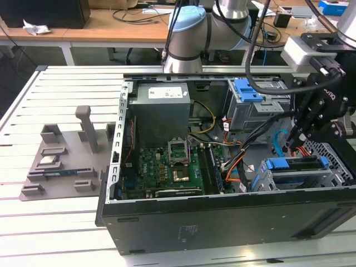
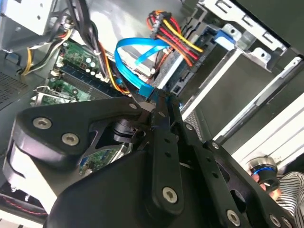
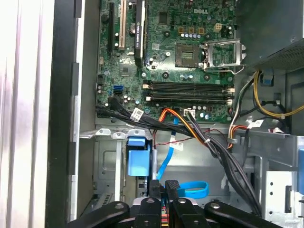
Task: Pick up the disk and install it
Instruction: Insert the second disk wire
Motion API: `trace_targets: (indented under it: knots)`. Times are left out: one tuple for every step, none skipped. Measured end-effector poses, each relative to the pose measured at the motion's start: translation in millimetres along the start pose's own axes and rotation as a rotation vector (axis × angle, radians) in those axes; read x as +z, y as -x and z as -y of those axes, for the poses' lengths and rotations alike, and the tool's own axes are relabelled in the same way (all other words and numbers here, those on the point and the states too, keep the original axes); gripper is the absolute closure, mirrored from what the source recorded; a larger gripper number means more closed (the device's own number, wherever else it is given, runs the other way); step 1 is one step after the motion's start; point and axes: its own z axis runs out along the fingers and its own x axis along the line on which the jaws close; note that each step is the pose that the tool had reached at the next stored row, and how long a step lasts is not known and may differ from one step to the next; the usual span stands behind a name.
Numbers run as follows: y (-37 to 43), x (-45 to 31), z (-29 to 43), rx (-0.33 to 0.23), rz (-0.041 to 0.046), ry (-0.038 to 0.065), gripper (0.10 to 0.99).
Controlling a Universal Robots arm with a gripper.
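I see the open PC case on the slatted table, w/ the motherboard inside. At the exterior view's right is the drive cage; the disk w/ its blue frame sits already in it, I judge it mostly installed, maybe final seating is left. My gripper is just above its cable end, near the blue ribbon cable. In both wrist views the fingers look pressed together, clenched on nothing.

Exterior view overlooks the open case; wrist views peer inside.
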Motion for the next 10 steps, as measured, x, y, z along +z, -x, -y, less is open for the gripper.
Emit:
trace_targets:
  knots:
    - [-1.7, 1.2, 2.8, 0.0, 0.0, 0.0, 0.925]
    - [-3.3, 2.2, 5.2, 0.0, -0.0001, 0.0, 0.925]
    - [-5.3, 3.4, 6.8, 0.0, 0.0, 0.0, 0.925]
    - [-7.2, 4.6, 7.5, 0.0, 0.0, 0.0, 0.925]
    - [-10.7, 6.9, 8.1, 0.0, 0.0, 0.0, 0.925]
    - [-12.3, 8.8, 8.6, 0.0, 0.0001, 0.0, 0.925]
    - [-12.9, 10.8, 9.0, 0.0, 0.0002, 0.0, 0.925]
    - [-13.1, 13.4, 10.0, 0.0, -0.0002, 0.0, 0.925]
    - [-13.1, 14.8, 10.8, 0.0, -0.0004, 0.0, 0.925]
    - [-12.9, 16.1, 11.7, 0.0, -0.0003, 0.0, 0.925]
